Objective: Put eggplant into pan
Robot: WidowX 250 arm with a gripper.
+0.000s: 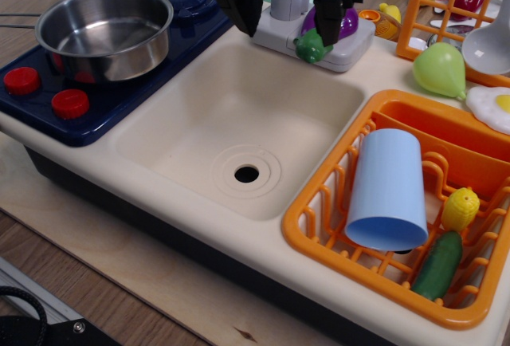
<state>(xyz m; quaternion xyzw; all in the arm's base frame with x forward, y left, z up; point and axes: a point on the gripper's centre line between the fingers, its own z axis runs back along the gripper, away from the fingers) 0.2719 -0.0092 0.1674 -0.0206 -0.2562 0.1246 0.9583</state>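
The purple eggplant point(347, 23) with its green stem cap lies on the grey faucet base point(351, 51) behind the sink, cap pointing toward the basin. My black gripper point(285, 17) hangs over the faucet base with its jaws spread wide. Its right finger point(328, 11) stands in front of the eggplant and hides the eggplant's middle; the left finger is well apart from it. The shiny steel pan point(96, 39) sits on the blue stove point(119, 99) at the far left and has nothing in it, its thin handle pointing left.
The cream sink basin point(239, 123) lies between stove and orange dish rack point(315, 230). The rack holds a blue cup point(388, 190), a cucumber point(438, 265) and a yellow corn point(460, 209). A pale green pear point(438, 69) and a fried egg point(494, 107) lie at the right.
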